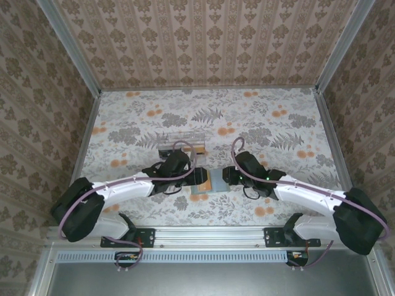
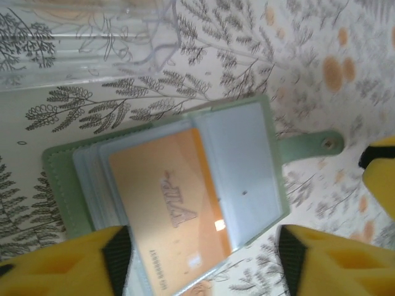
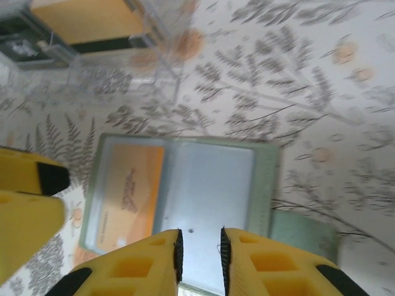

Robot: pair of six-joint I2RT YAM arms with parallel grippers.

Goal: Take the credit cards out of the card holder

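Table (image 1: 142, 117): card holder (image 2: 247, 148) lying open mid-table | left gripper (image 2: 203, 253) straddling it, jaws wide apart | right gripper (image 3: 199, 253) hovering at its edge, jaws nearly together (gripping it? cannot tell) | orange card (image 2: 166, 203) sitting inside it, others already out.

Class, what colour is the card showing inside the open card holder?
The card is orange; the left wrist view shows it best.

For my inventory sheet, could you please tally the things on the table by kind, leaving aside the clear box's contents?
Card holder: 1
Orange VIP card: 1
Clear plastic box: 1
Total: 3
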